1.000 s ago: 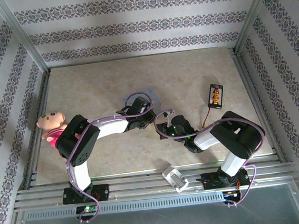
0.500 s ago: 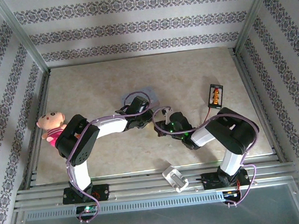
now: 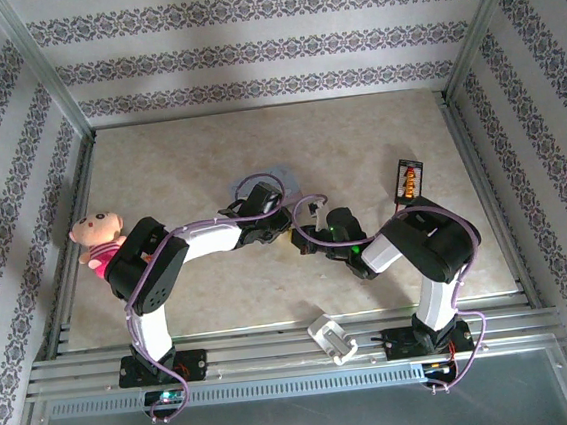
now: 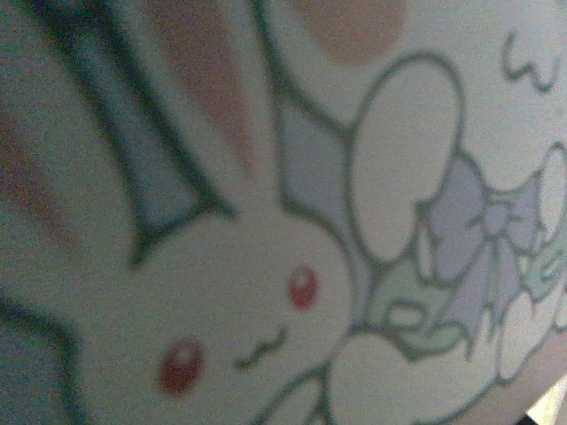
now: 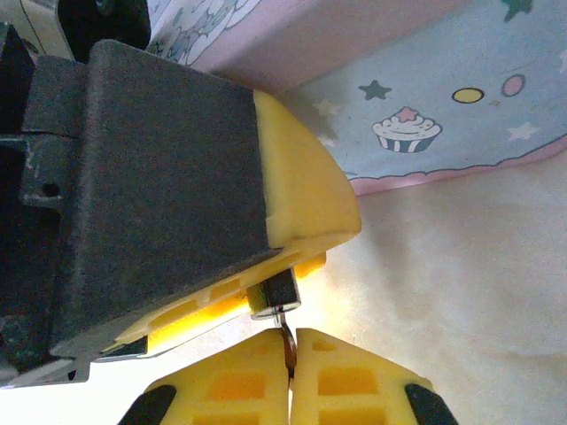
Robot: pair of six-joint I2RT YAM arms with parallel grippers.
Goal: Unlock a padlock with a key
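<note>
You are looking at walls (image 3: 246,35) wearing striped floral wallpaper, closing round a beige marbled table top (image 3: 178,162); aluminium posts (image 3: 43,70) are rising at the corners, and soft even light is falling across it.

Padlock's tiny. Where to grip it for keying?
Clamp the padlock by its dark body, pads across the flat faces, coming from the end away from the keyway. It's a small block; that leaves the keyway end free for the key.
</note>
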